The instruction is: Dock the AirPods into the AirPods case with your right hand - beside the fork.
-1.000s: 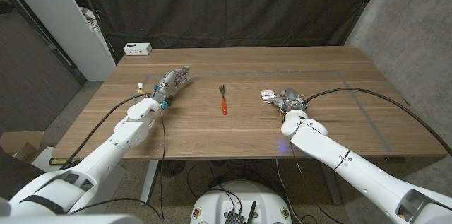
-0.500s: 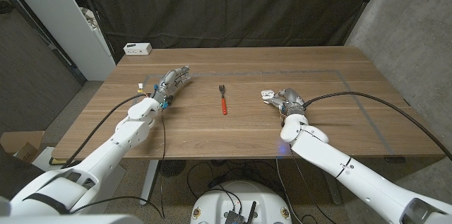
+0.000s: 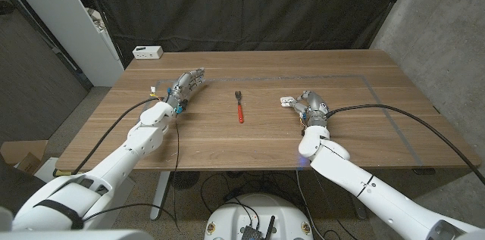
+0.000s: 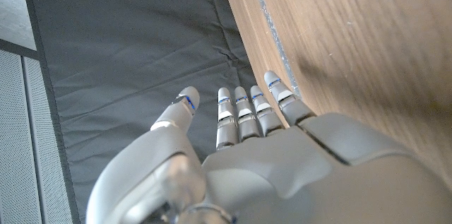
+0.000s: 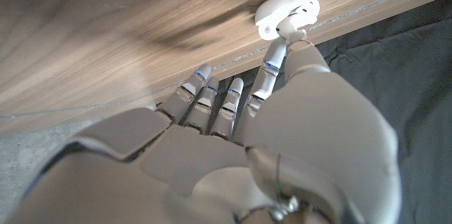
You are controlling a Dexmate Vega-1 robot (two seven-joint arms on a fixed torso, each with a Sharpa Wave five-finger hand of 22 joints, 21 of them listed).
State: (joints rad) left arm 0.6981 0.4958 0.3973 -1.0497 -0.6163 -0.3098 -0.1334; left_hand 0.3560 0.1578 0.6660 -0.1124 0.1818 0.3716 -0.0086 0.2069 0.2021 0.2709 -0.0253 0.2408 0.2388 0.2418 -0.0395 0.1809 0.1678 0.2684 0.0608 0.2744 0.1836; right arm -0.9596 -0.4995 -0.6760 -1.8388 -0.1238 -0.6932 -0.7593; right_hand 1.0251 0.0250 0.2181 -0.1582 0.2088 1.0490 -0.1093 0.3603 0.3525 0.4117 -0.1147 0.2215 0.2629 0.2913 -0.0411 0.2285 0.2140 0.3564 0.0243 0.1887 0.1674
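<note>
Watching my right hand (image 3: 311, 107) beside the glossy white AirPods case (image 3: 287, 102), I see its fingertip (image 5: 275, 53) touching the rounded shell. Red-handled fork (image 3: 239, 107) lies well left of it on the wood-grain bench (image 3: 227, 138). My left hand (image 3: 184, 87) holds nothing, fingers straight.

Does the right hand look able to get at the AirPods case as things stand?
Probably yes: the right hand is right beside the white AirPods case, its fingertips at it, with nothing between them.

One fork (image 3: 239, 107), one open AirPods case (image 3: 286, 102), one white box (image 3: 147, 52).
</note>
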